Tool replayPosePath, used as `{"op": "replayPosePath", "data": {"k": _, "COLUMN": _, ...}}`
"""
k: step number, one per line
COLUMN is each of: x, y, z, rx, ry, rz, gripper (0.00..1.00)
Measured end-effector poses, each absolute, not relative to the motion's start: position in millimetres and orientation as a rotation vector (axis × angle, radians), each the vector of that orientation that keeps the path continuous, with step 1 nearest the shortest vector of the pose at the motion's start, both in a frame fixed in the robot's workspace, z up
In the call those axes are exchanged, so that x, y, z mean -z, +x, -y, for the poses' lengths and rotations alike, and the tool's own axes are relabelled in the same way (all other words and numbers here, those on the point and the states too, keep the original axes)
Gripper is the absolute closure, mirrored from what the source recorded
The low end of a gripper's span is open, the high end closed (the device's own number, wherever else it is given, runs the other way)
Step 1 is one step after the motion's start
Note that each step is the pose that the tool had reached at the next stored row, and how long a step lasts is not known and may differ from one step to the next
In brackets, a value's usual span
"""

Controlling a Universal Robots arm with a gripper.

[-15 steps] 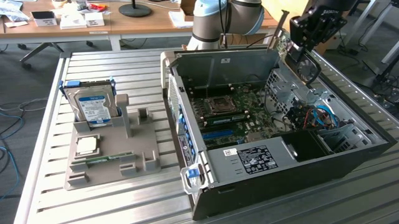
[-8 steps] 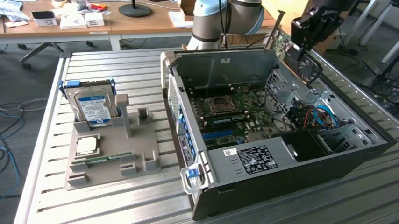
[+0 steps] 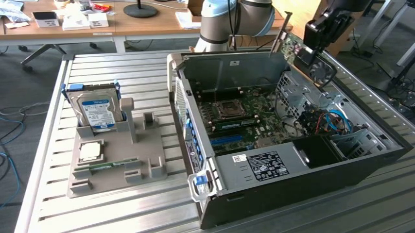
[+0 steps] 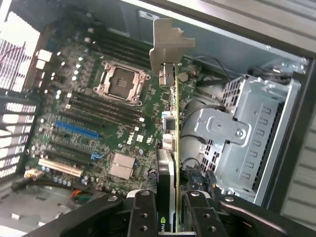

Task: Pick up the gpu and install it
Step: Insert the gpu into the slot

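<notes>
The gpu (image 4: 171, 148) hangs edge-on between my fingers, its silvery bracket (image 4: 167, 44) pointing away from the wrist camera. My gripper (image 4: 170, 215) is shut on the card's near end. In the exterior view the gpu (image 3: 290, 46) is held up in the air over the far right corner of the open computer case (image 3: 292, 170), under the black gripper (image 3: 321, 29). Below the card lies the green motherboard (image 4: 98, 113) with its empty processor socket (image 4: 121, 81) and a blue expansion slot (image 4: 76, 130). The card touches nothing in the case.
A silvery drive cage (image 4: 237, 133) and cables sit close beside the card inside the case. At the exterior view's left, a grey holder (image 3: 116, 165) carries a hard drive (image 3: 97, 109), a processor (image 3: 91, 150) and a memory stick (image 3: 104, 167).
</notes>
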State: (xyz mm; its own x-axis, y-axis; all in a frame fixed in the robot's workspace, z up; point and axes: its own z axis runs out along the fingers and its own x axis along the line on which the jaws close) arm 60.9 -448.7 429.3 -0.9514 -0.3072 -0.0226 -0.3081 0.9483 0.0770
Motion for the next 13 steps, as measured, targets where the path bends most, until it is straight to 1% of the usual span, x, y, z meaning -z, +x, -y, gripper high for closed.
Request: {"op": "replayPosePath", "data": {"k": 13, "x": -429.0, "y": 60.9, "z": 448.7, "rx": -0.126, "ry": -0.848, "rz": -3.021, "gripper": 0.73}}
